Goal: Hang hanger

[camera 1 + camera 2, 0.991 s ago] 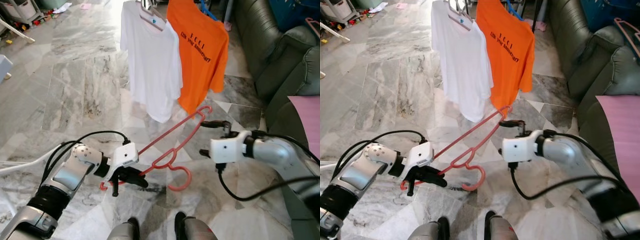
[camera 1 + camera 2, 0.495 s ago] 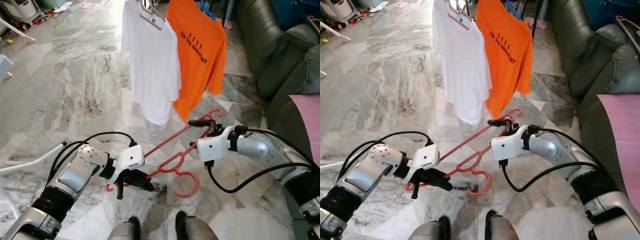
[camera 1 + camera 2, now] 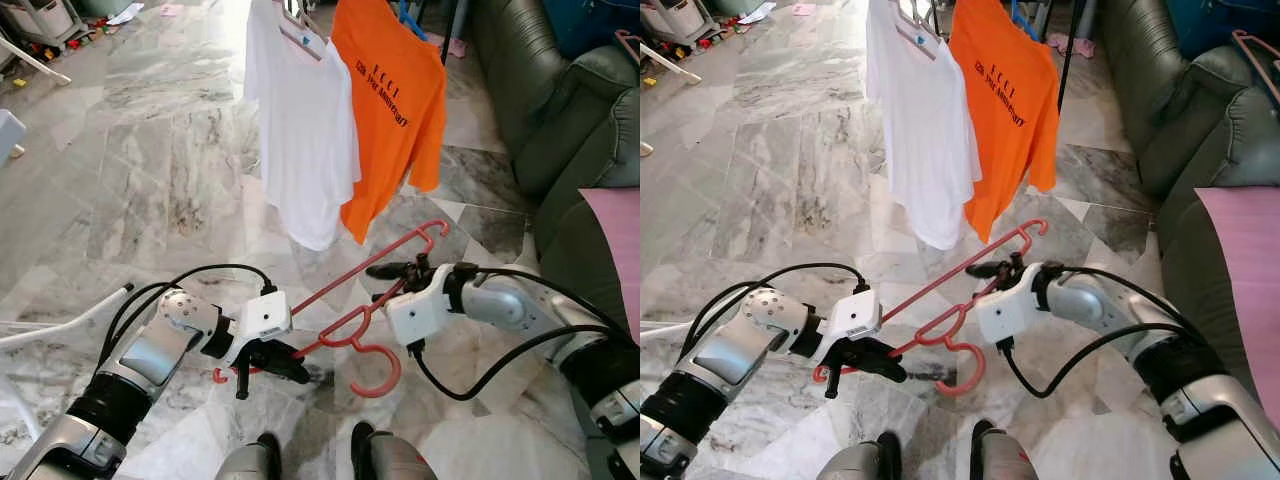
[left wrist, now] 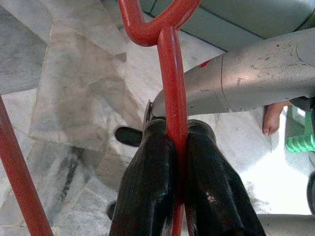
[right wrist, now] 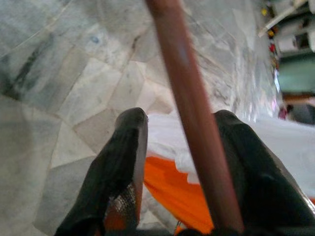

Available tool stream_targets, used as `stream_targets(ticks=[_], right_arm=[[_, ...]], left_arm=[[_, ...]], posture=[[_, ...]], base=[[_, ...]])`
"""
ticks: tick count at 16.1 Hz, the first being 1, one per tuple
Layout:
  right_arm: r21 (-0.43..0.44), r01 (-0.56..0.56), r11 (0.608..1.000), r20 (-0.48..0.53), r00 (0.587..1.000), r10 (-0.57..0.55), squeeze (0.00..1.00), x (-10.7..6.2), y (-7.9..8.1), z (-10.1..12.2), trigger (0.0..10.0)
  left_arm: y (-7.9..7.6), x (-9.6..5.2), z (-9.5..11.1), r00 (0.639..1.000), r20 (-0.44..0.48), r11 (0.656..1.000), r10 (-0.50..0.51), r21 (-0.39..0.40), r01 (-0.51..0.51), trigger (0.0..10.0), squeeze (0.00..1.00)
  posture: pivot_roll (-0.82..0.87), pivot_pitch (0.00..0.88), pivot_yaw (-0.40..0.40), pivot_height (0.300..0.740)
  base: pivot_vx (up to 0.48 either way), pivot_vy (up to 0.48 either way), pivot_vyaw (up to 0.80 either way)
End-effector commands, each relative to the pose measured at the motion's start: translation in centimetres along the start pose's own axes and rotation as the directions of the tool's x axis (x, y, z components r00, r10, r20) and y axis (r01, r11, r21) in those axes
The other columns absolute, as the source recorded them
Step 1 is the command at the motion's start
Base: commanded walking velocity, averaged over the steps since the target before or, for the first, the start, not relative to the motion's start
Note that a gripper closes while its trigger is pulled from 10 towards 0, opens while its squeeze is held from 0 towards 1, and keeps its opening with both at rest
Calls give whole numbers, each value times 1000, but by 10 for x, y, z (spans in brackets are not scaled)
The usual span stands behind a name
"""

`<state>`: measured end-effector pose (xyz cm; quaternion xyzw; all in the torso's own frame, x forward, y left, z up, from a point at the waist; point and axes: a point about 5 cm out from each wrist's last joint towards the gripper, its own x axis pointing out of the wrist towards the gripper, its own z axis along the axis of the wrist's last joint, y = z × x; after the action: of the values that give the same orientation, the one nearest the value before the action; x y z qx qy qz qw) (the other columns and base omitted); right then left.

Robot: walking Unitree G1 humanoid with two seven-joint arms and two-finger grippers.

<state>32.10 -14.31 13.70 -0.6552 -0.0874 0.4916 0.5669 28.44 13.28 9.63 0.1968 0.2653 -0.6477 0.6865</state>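
Note:
A red plastic hanger (image 3: 350, 273) slants up over the marble floor, its hook hanging near my feet. My left gripper (image 3: 268, 365) is shut on the hanger's lower end; in the left wrist view the black fingers (image 4: 147, 187) pinch the red bar (image 4: 172, 98). My right gripper (image 3: 385, 283) stands open at the hanger's middle. The right wrist view shows the bar (image 5: 192, 108) running between its two spread fingers (image 5: 125, 147), close to one of them. A white T-shirt (image 3: 305, 130) and an orange T-shirt (image 3: 395, 110) hang ahead on a rack.
A dark green sofa (image 3: 560, 110) runs along the right, with a pink cloth (image 3: 615, 240) on it. A white tubular frame is on the floor at the left. A person's foot (image 4: 273, 118) is visible past my arm. Toys and clutter sit at the far left.
My right gripper has moved left to the hanger, and its open fingers now straddle the bar. The left gripper has kept its hold in about the same place.

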Motion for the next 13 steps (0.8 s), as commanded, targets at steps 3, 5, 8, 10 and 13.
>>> stream_targets(ticks=[3,5,8,10,13], right_arm=[[-47,-28,998,-13,1000,28,0,2,2,-2,0],[-51,-32,998,-45,999,30,0,2,4,-7,0],[-34,-23,999,-63,998,21,0,1,8,-10,0],[-27,-19,999,-69,997,17,0,0,10,-12,0],[-14,-4,1000,-82,997,3,0,-2,11,-14,0]], left_arm=[[-1,3,-2,1000,-19,1000,-7,3,7,10000,0],[-2,3,-3,1000,-22,1000,-4,-1,4,10000,0],[-1,4,-4,1000,-22,1000,-3,-4,3,10000,0],[-1,4,-4,1000,-20,1000,-2,-4,2,10000,0],[-1,6,-3,1000,-17,1000,-3,1,3,10000,0]], posture=[[-48,250,48,740],[-49,249,48,740],[-50,247,44,740],[-53,244,43,740],[-55,242,45,740]], base=[[0,0,0],[0,0,0],[0,0,0],[0,0,0],[0,0,0]])
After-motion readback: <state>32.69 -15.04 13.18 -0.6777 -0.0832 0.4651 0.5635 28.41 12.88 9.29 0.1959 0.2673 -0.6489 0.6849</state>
